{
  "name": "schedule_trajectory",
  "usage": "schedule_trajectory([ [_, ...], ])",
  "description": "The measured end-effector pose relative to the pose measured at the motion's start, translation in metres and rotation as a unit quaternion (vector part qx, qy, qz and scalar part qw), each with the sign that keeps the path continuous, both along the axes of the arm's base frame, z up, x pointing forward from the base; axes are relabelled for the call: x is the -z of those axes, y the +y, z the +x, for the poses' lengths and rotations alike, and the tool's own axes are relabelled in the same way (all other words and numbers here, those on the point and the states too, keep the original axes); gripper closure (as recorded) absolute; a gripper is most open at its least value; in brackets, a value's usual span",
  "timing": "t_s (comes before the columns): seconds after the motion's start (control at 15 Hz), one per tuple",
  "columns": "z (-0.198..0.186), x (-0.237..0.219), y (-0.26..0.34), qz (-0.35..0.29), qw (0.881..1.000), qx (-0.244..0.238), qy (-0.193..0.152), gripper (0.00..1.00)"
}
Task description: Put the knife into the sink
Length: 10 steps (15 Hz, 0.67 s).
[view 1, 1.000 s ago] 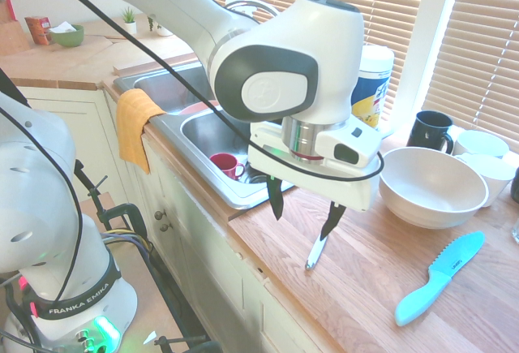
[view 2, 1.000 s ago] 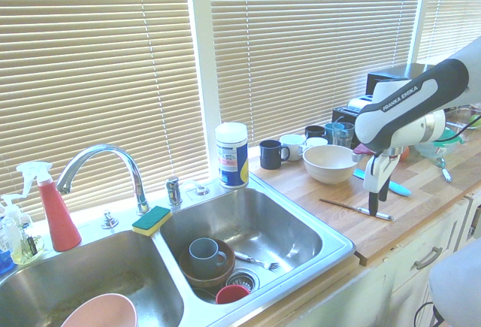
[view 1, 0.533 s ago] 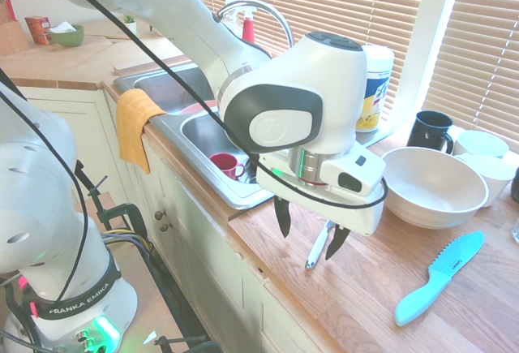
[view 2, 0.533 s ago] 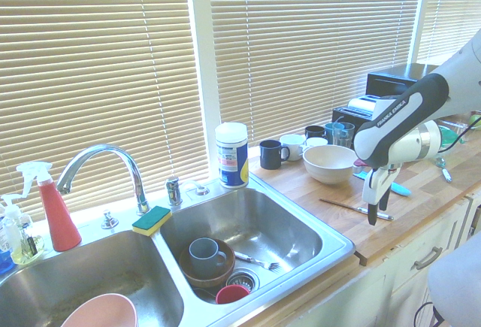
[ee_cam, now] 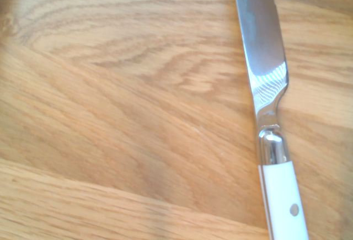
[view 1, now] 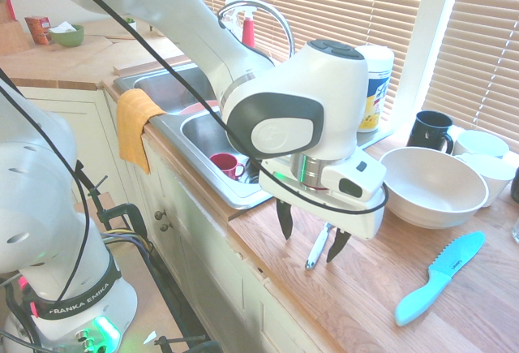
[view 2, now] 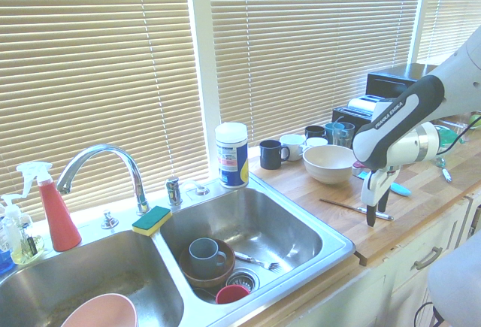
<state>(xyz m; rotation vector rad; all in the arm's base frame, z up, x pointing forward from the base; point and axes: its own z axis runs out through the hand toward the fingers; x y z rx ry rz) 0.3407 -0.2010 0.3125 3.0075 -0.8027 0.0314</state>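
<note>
We see the gripper (view 1: 311,237) pointing straight down with its two dark fingers (view 1: 284,219) spread apart and holding nothing. The knife (view 1: 315,249) lies flat on the wooden counter (view 1: 357,304) between them, lower centre of the first exterior view. In the wrist view the knife (ee_cam: 268,102) shows a shiny blade and a white handle with a rivet, resting on the wood grain.

Left of the gripper in that exterior view, the sink (view 1: 207,138) holds a red cup (view 1: 225,164). From the second exterior view, the sink's (view 2: 331,255) right basin holds a grey mug (view 2: 204,252) sitting inside a brown bowl (view 2: 203,276), a fork (view 2: 255,261) beside them, and the red cup (view 2: 231,294) near the drain. The left basin holds a pink bowl (view 2: 99,312).

To the gripper's right we see an empty white bowl (view 1: 432,187) and a light-blue knife (view 1: 438,278).
</note>
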Motion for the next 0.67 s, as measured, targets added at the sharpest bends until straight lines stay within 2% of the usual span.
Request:
schedule_trajectory([
  [0.67,0.0066,0.0009,0.0046,0.004,1.000,-0.001,-0.002,1.00],
])
